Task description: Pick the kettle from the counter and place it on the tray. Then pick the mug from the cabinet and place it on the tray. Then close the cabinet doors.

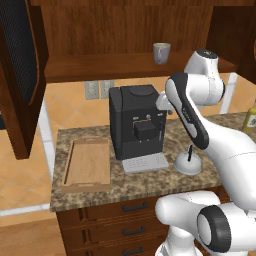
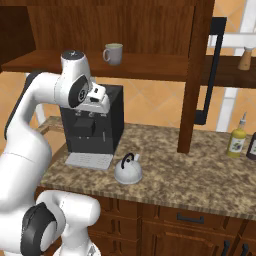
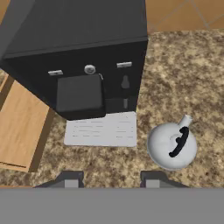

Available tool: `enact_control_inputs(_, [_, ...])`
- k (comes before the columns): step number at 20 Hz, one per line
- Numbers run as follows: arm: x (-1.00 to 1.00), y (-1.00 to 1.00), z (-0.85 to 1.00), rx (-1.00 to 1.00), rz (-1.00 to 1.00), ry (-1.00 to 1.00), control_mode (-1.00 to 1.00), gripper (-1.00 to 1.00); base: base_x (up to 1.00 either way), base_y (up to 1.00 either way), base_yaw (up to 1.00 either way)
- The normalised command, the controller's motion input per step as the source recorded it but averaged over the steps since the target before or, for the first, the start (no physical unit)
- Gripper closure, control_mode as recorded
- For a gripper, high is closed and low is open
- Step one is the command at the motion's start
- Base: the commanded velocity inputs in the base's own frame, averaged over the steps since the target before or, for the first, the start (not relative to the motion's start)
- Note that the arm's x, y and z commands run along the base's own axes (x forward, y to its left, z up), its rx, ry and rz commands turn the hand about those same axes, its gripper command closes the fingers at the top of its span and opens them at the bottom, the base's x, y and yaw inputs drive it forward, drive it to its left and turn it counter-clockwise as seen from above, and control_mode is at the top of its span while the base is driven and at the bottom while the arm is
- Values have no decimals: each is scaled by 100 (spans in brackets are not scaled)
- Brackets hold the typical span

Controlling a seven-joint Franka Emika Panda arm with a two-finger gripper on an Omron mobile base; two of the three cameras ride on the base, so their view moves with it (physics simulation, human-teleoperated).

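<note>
On the granite worktop (image 1: 150, 182) the kettle (image 1: 188, 163) sat untouched right of the empty tray (image 1: 88, 165). The mug (image 1: 161, 52) stood on the cabinet (image 1: 115, 35) shelf, doors (image 1: 20, 75) open; my claw (image 3: 111, 178) hung released above, so nothing was done.

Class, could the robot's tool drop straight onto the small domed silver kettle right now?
Probably yes: the tool hangs open above the speckled granite counter, nothing covers the small domed silver kettle, and the black coffee machine stands beside it.

Gripper (image 3: 109, 178) parted, empty, pointing down
</note>
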Motion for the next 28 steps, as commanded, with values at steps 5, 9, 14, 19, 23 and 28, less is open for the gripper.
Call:
enact_control_inputs(5, [-6,-49,-19,2,-4,1,-100,-100,0,0,0])
enact_control_inputs(9, [0,-100,-43,0,-11,6,-100,-100,0,0,0])
enact_control_inputs(14, [9,-62,-37,-1,-4,1,-100,-100,0,0,0])
enact_control_inputs(19, [0,-9,-51,1,0,0,-100,-100,0,0,0])
enact_control_inputs(23, [0,-10,-67,0,-2,0,-100,-100,0,0,0])
enact_control_inputs(28, [7,0,-64,-1,-3,1,-100,-100,0,0,0])
